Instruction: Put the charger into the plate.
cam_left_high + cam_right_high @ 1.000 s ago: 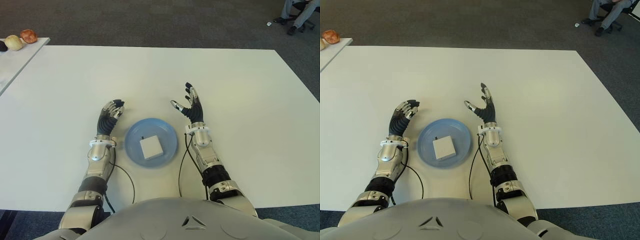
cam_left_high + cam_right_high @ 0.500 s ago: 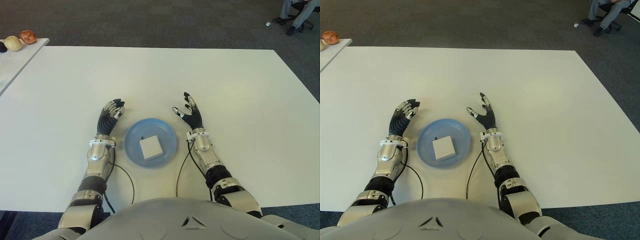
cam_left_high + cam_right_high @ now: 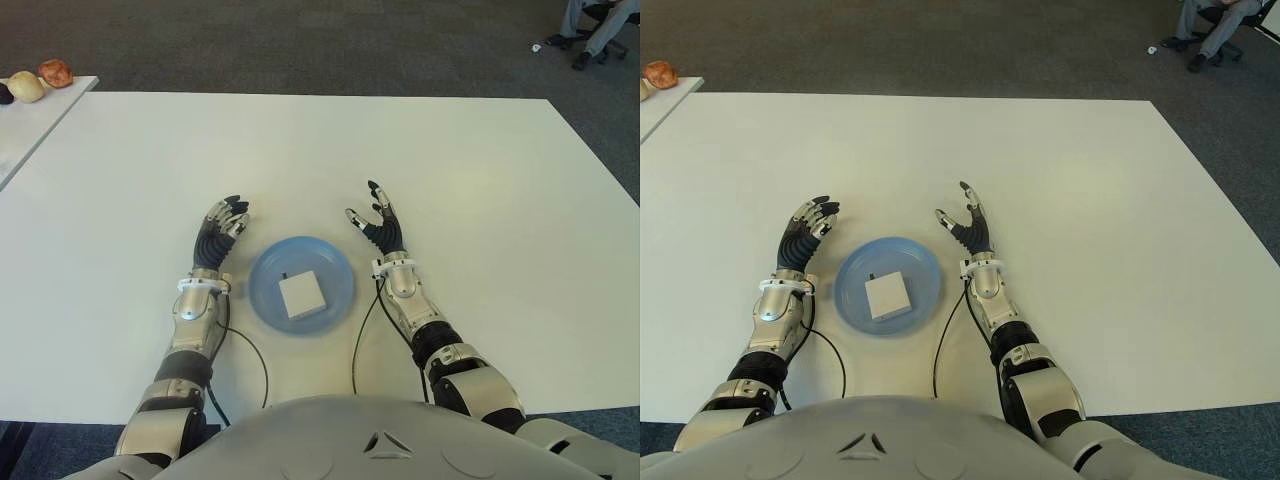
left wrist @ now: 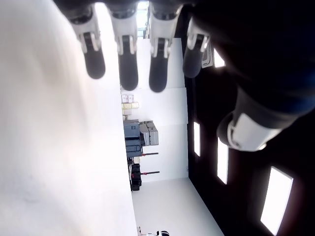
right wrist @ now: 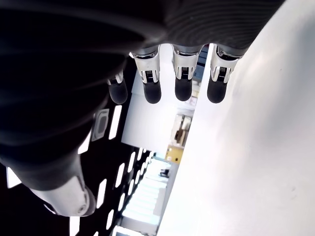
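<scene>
A white square charger lies flat in the round blue plate on the white table, near my body. My right hand shows just right of the plate, fingers spread and empty; its wrist view shows straight fingers with nothing between them. My left hand shows just left of the plate, fingers relaxed and holding nothing, as its wrist view confirms with the fingers extended.
A second white table at the far left carries a few round fruit-like objects. A seated person's legs show at the far right on the dark carpet. Cables run from both wrists toward my body.
My right hand has barely moved and is still beside the plate's right edge. The left hand, plate and charger have not moved.
</scene>
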